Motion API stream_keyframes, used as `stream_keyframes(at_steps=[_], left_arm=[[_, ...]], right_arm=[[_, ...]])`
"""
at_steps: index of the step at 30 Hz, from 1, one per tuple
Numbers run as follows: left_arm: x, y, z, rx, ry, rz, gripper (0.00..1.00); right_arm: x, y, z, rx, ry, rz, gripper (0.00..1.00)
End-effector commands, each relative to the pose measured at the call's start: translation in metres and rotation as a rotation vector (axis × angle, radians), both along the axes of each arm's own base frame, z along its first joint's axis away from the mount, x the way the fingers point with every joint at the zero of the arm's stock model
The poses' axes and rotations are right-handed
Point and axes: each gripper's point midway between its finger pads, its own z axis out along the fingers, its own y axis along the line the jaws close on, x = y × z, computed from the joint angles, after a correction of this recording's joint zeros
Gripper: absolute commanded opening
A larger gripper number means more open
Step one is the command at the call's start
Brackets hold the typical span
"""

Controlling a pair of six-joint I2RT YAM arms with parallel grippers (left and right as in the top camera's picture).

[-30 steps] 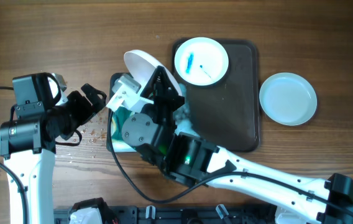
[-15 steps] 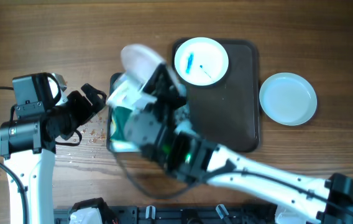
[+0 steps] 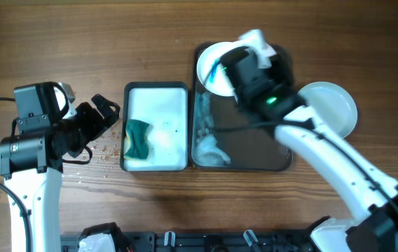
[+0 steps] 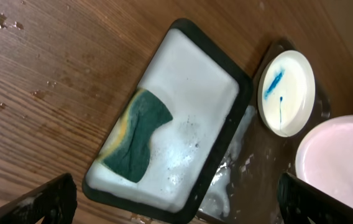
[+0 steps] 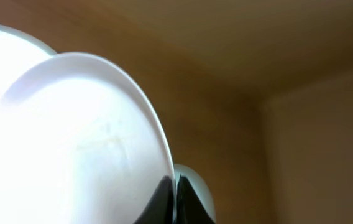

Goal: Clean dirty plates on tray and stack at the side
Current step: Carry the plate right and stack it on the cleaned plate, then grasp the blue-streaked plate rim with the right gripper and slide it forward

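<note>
The right gripper [image 5: 175, 184] was clamped on the rim of a round white shallow plate with a raised edge [image 5: 71, 143]. This held plate was up in the air over the far end of the large dark brown rectangular tray [image 3: 255, 143], and the face in view showed no smear. Judging by that, the step in hand was carrying it to the side. To do it well, the pinch on the rim should be kept firm and the plate brought level. It should pass clear of the tray's low rim and be centred over the plain white round plate [image 3: 333, 105] that lay on the wooden table [image 3: 80, 42] just beside the tray. The fingers should let go only once it has nested there. A thin rim grip on a wet plate could slip, so a slow descent seemed wise. The left gripper [image 3: 108, 112] was spread wide and held nothing, near the smaller white rectangular tray [image 3: 164, 105]. There were three plates: the held one, the plain one on the table, and a blue-smeared white plate [image 3: 213, 70] at the brown tray's far left corner, not yet wiped. There were two trays. One green sponge with a yellow edge [image 3: 138, 138] lay in the white tray, and one patch of white foam [image 3: 206, 143] lay along the brown tray's left side.
</note>
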Motion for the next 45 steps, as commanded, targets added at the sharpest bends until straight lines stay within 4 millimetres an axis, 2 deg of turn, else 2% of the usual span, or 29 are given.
stream_keyframes(at_steps=[1, 4, 5, 8, 12, 15, 17, 19, 20, 21, 23, 24, 26, 30, 33, 36, 37, 39, 42, 44, 45], left_arm=[[0.002, 0.004, 0.007, 0.016, -0.02, 0.008, 1.0], [0.002, 0.004, 0.007, 0.016, -0.02, 0.008, 1.0], [0.002, 0.004, 0.007, 0.016, -0.02, 0.008, 1.0], [0.002, 0.004, 0.007, 0.016, -0.02, 0.008, 1.0], [0.002, 0.004, 0.007, 0.016, -0.02, 0.008, 1.0], [0.002, 0.004, 0.007, 0.016, -0.02, 0.008, 1.0], [0.002, 0.004, 0.007, 0.016, -0.02, 0.008, 1.0], [0.002, 0.004, 0.007, 0.016, -0.02, 0.008, 1.0], [0.002, 0.004, 0.007, 0.016, -0.02, 0.008, 1.0], [0.002, 0.004, 0.007, 0.016, -0.02, 0.008, 1.0], [0.002, 0.004, 0.007, 0.016, -0.02, 0.008, 1.0], [0.002, 0.004, 0.007, 0.016, -0.02, 0.008, 1.0], [0.002, 0.004, 0.007, 0.016, -0.02, 0.008, 1.0], [0.002, 0.004, 0.007, 0.016, -0.02, 0.008, 1.0], [0.002, 0.004, 0.007, 0.016, -0.02, 0.008, 1.0], [0.002, 0.004, 0.007, 0.016, -0.02, 0.008, 1.0], [0.002, 0.004, 0.007, 0.016, -0.02, 0.008, 1.0], [0.002, 0.004, 0.007, 0.016, -0.02, 0.008, 1.0], [0.002, 0.004, 0.007, 0.016, -0.02, 0.008, 1.0], [0.002, 0.004, 0.007, 0.016, -0.02, 0.008, 1.0], [0.002, 0.004, 0.007, 0.016, -0.02, 0.008, 1.0]], right_arm=[[-0.005, -0.029, 0.008, 0.602, 0.017, -0.132, 0.04], [-0.016, -0.094, -0.011, 0.825, 0.089, -0.32, 0.04], [-0.025, -0.121, -0.023, 0.869, 0.116, -0.426, 0.04], [-0.055, -0.175, -0.06, 0.917, 0.188, -0.681, 0.04], [-0.087, -0.213, -0.104, 0.918, 0.246, -0.86, 0.04], [-0.102, -0.234, -0.122, 0.927, 0.23, -0.94, 0.04], [-0.108, -0.241, -0.128, 0.925, 0.232, -0.949, 0.04], [-0.106, -0.236, -0.131, 0.924, 0.258, -0.881, 0.04], [-0.109, -0.235, -0.133, 0.922, 0.268, -0.889, 0.09], [-0.11, -0.234, -0.134, 0.923, 0.272, -0.89, 0.41], [-0.105, -0.226, -0.132, 0.954, 0.281, -0.852, 0.54], [-0.1, -0.217, -0.13, 0.979, 0.29, -0.796, 0.56], [-0.088, -0.196, -0.124, 1.034, 0.303, -0.686, 0.52], [-0.062, -0.121, -0.088, 1.059, 0.323, -0.352, 0.42], [-0.047, -0.051, -0.055, 0.992, 0.325, -0.083, 0.42], [-0.033, 0.018, -0.034, 0.916, 0.291, 0.148, 0.45], [-0.027, 0.03, -0.032, 0.872, 0.26, 0.181, 0.48], [-0.008, 0.04, -0.03, 0.73, 0.154, 0.178, 0.57], [0.025, 0.036, -0.039, 0.586, 0.028, 0.107, 0.63], [0.04, 0.034, -0.056, 0.577, 0.025, 0.088, 0.64], [0.05, 0.03, -0.069, 0.574, 0.028, 0.073, 0.73]])
